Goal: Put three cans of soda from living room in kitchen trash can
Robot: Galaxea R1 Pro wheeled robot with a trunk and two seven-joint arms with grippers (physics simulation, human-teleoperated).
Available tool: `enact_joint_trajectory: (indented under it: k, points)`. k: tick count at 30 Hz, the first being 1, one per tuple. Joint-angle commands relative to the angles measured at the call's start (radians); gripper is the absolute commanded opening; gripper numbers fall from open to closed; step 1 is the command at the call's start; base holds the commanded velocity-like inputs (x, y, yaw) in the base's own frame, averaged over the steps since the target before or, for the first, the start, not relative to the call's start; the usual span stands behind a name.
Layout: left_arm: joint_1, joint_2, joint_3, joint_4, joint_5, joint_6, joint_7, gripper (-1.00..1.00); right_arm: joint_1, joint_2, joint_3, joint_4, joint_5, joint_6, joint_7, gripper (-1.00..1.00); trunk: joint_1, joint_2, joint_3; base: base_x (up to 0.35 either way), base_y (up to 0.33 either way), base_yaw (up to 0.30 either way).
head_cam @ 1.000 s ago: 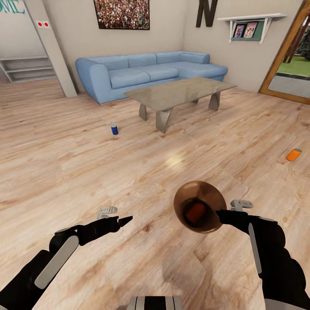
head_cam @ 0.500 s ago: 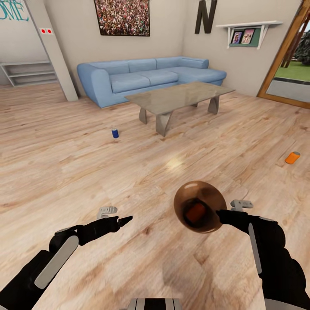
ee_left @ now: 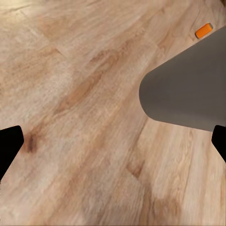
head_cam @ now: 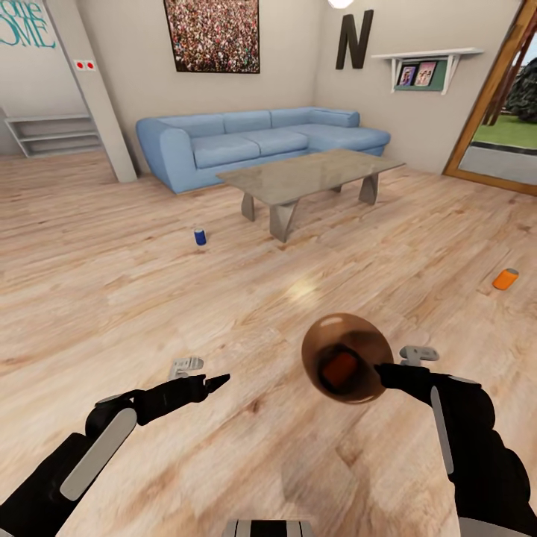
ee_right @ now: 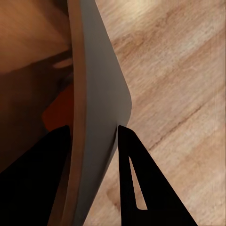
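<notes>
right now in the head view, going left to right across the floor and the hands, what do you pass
left hand → blue soda can → trash can with an orange can inside, rim gripped by the right hand → orange soda can lying on the floor

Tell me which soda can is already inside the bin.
An orange can, lying in the trash can gripped by the right gripper. The blue can and the other orange can sit on the floor.

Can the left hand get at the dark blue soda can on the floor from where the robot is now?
Probably not. The dark blue soda can stands far ahead of the open left hand, near the grey low table; bare wood floor leaves the way free.
</notes>
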Motion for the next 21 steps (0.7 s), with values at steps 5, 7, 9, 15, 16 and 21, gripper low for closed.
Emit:
enact_joint_trajectory:
  k: [5,7,9,15,16,21]
  points:
    - [0.0,-0.001,0.0,0.0,0.0,0.0,0.0,1.0,0.0,0.0,0.0,0.0,-0.02,0.002,0.002,-1.0,0.0,0.0,0.008,0.097,0.0,0.0]
    - [0.0,-0.001,0.0,0.0,0.0,0.0,0.0,1.0,0.0,0.0,0.0,0.0,-0.02,0.002,0.002,-1.0,0.0,0.0,0.01,0.033,0.0,0.0]
    - [0.0,-0.001,0.0,0.0,0.001,0.0,0.0,1.0,0.0,0.0,0.0,0.0,-0.02,0.002,0.002,-1.0,0.0,0.0,0.011,0.015,0.0,0.0]
    - [0.0,-0.001,0.0,0.0,0.001,0.0,0.0,1.0,0.0,0.0,-0.001,0.0,-0.02,0.002,0.002,-1.0,0.0,0.0,0.012,0.004,0.0,0.0]
    - [0.0,-0.001,0.0,0.0,0.001,0.0,0.0,1.0,0.0,0.0,-0.001,0.0,-0.02,0.002,0.002,-1.0,0.0,0.0,0.012,0.001,0.0,0.0]
    - [0.0,0.0,0.0,0.0,0.001,0.0,0.0,1.0,0.0,0.0,-0.001,0.0,-0.02,0.002,0.002,-1.0,0.0,0.0,0.018,0.0,0.0,0.0]
